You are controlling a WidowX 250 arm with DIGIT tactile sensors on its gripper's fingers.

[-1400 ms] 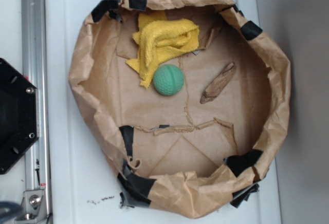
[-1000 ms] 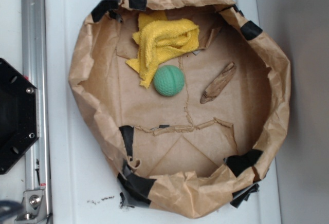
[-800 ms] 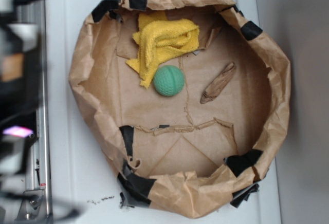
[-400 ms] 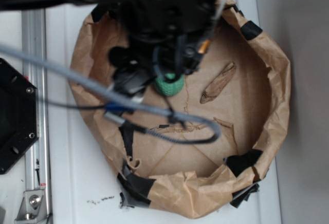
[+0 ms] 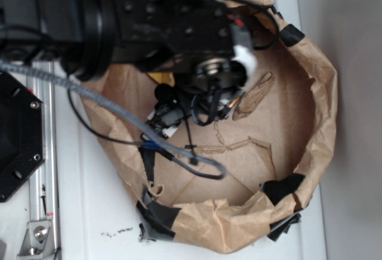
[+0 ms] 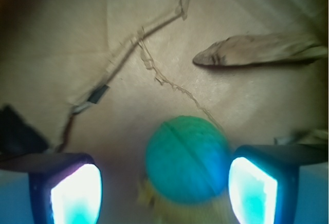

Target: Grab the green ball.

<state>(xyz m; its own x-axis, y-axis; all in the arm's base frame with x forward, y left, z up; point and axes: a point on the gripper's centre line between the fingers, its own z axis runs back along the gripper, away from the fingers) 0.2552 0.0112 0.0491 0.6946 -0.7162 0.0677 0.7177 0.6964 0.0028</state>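
The green ball (image 6: pixel 186 160) lies on the brown paper floor, seen in the wrist view between my two lit fingers and closer to the right pad (image 6: pixel 253 192) than to the left pad (image 6: pixel 76 196). My gripper (image 6: pixel 164 193) is open and holds nothing; a gap shows only on the left side of the ball. A corner of the yellow cloth (image 6: pixel 180 212) shows just under the ball. In the exterior view my black arm (image 5: pixel 179 27) hangs over the bag and hides the ball and most of the cloth.
A slim brown paper twist (image 5: pixel 253 96) lies to the right of the arm, also visible ahead of the ball (image 6: pixel 262 49). The crumpled paper bag wall (image 5: pixel 319 93) with black tape patches (image 5: pixel 280 188) rings the area. A black base (image 5: pixel 15 135) and a metal rail (image 5: pixel 42 200) stand at the left.
The arm swung in from the left and now hangs over the bag's upper middle, covering the ball and most of the cloth. The ball and the paper twist stayed put.
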